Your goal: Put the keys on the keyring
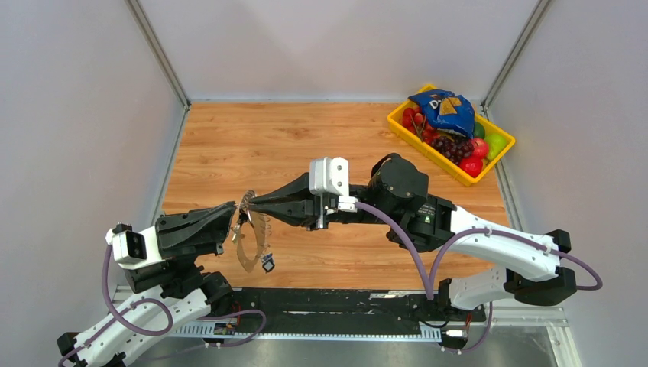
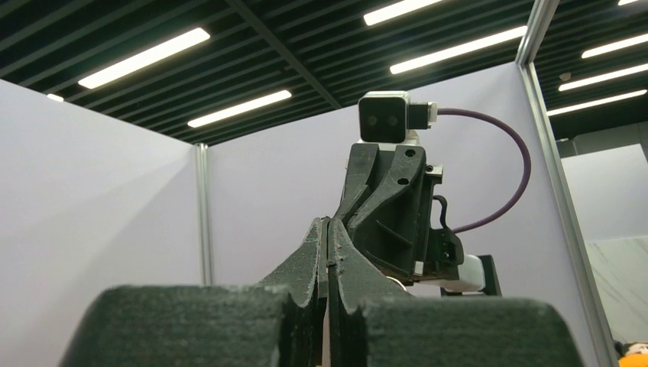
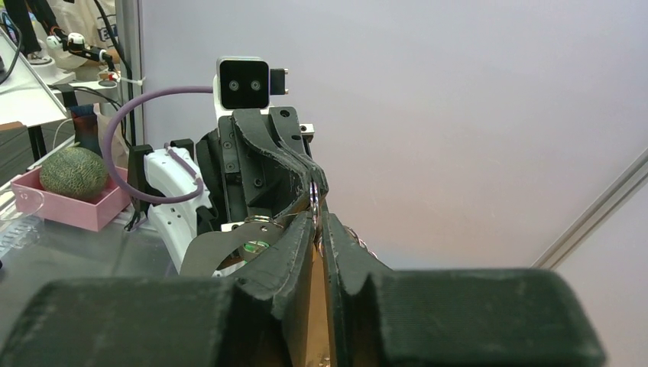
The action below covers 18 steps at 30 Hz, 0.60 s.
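Observation:
The keyring (image 1: 251, 246), a thin clear tan hoop with a beaded edge, hangs above the wooden table between the two arms. A small key with a dark tag (image 1: 267, 264) dangles at its lower end. My left gripper (image 1: 234, 219) is shut on the hoop's top, and its jaws (image 2: 328, 223) are pressed together in the left wrist view. My right gripper (image 1: 254, 205) faces it tip to tip. In the right wrist view its jaws (image 3: 317, 218) stand a narrow slit apart round a small silver ring (image 3: 313, 200). Whether they press that ring does not show. A green tag (image 3: 256, 248) peeks out below.
A yellow basket (image 1: 397, 122) with fruit and a blue snack bag sits at the table's far right corner. Grey walls close the left, back and right sides. Outside the cell, a pink box (image 3: 72, 210) holds a melon.

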Tool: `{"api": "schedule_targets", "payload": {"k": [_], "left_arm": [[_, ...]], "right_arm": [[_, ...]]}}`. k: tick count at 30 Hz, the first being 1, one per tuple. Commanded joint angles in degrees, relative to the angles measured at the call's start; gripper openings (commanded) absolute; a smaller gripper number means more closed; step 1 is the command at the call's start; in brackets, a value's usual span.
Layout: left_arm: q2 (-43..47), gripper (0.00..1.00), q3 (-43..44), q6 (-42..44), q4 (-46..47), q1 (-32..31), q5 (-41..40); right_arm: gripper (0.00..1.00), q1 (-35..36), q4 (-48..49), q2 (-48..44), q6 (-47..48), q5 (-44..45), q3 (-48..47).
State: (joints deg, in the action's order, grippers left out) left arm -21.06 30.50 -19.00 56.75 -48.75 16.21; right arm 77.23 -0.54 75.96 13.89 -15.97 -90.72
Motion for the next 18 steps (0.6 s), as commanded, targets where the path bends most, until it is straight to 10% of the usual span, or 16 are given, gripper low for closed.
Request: {"api": "schedule_targets", "payload": {"k": [1, 18], "left_arm": [[-0.08, 0.00, 1.97, 0.02, 1.69, -0.11, 0.23], [0.41, 0.00, 1.84, -0.02, 1.78, -0.17, 0.34]], "right_arm": [[0.17, 0.42, 1.46, -1.30, 0.18, -0.53, -2.06], [0.22, 0.38, 1.56, 0.32, -0.44, -0.34, -1.18]]}}
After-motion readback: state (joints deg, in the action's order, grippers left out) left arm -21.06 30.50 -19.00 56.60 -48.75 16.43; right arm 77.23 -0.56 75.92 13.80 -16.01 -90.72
